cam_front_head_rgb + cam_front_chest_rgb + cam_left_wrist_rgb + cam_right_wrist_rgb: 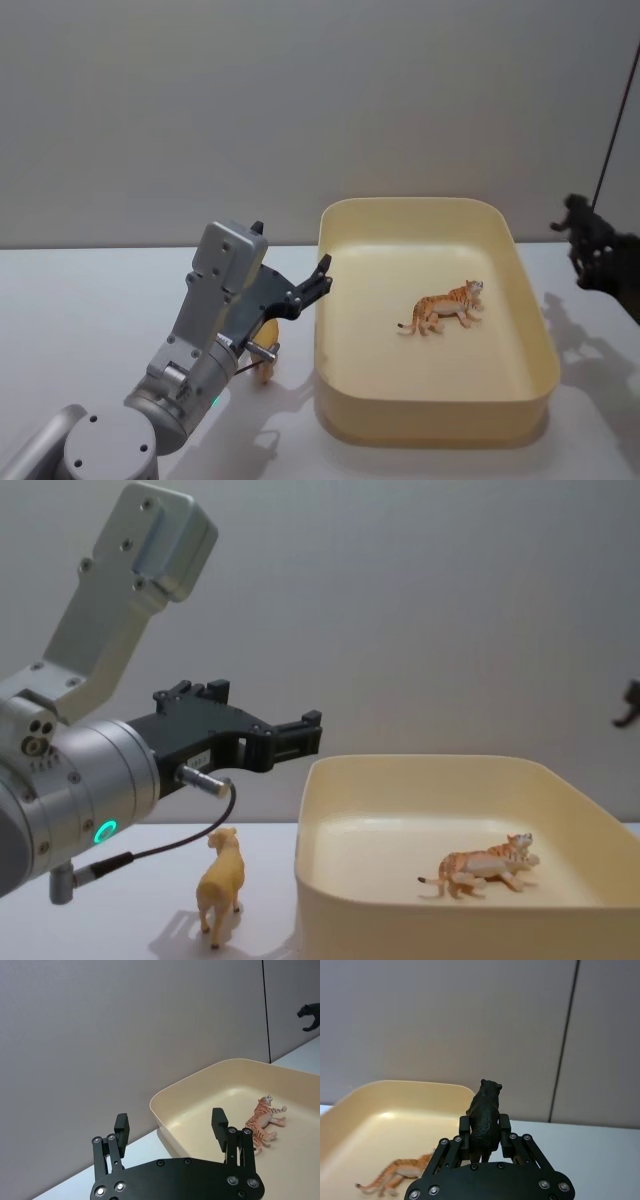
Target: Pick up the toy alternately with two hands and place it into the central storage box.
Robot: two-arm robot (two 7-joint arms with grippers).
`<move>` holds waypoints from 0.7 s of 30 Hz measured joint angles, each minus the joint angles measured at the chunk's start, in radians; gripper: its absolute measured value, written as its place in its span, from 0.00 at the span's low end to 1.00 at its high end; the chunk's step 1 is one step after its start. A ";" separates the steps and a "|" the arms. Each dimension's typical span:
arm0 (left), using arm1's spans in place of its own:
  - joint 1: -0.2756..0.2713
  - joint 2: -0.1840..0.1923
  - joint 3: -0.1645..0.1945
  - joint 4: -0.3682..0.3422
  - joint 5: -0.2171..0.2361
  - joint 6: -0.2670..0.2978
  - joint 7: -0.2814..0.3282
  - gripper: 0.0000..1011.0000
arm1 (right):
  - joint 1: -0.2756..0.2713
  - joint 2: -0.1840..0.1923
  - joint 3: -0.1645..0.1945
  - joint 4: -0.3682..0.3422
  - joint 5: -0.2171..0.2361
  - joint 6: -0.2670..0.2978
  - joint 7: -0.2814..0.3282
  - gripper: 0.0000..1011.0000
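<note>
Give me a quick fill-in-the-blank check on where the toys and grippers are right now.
1. The right gripper is shut on a ___ figurine.
2. The tiger lies in the storage box on its ___.
3. The left gripper hangs ___ near the box rim, holding nothing.
4. The tan toy stands on the table, on the robot's ___ of the box.

Missing words: black; side; open; left.

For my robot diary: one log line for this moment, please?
left tool: open; right tool: grips black toy animal; toy tiger: in storage box; yellow toy animal: on table
</note>
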 joint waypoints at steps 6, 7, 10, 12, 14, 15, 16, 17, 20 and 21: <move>0.000 0.000 0.000 0.000 0.000 0.000 0.000 0.99 | 0.022 -0.024 -0.024 -0.028 0.003 0.049 0.038 0.31; 0.000 0.000 0.000 0.000 0.000 0.000 0.000 0.99 | 0.025 -0.028 -0.028 -0.030 0.001 0.057 0.042 0.31; 0.000 0.000 0.000 0.000 0.000 0.000 0.000 0.99 | 0.035 -0.038 -0.042 -0.033 -0.013 0.089 0.060 0.31; 0.000 0.000 0.000 0.000 0.000 0.000 0.000 0.99 | 0.043 -0.047 -0.054 -0.033 -0.025 0.109 0.074 0.31; 0.000 0.000 0.000 0.000 0.000 0.000 0.000 0.99 | 0.050 -0.054 -0.063 -0.030 -0.037 0.128 0.087 0.35; 0.000 0.000 0.000 0.000 0.000 0.000 0.000 0.99 | 0.052 -0.056 -0.066 -0.030 -0.040 0.134 0.091 0.37; 0.000 0.000 0.000 0.000 0.000 0.000 0.000 0.99 | 0.054 -0.058 -0.069 -0.029 -0.043 0.138 0.094 0.39; 0.000 0.000 0.000 0.000 0.000 0.000 0.000 0.99 | 0.058 -0.062 -0.074 -0.027 -0.049 0.147 0.100 0.45; 0.000 0.000 0.000 0.000 0.000 0.000 0.000 0.99 | 0.064 -0.068 -0.082 -0.025 -0.059 0.161 0.110 0.55; 0.000 0.000 0.000 0.000 0.000 0.000 0.000 0.99 | 0.065 -0.069 -0.084 -0.024 -0.060 0.164 0.112 0.55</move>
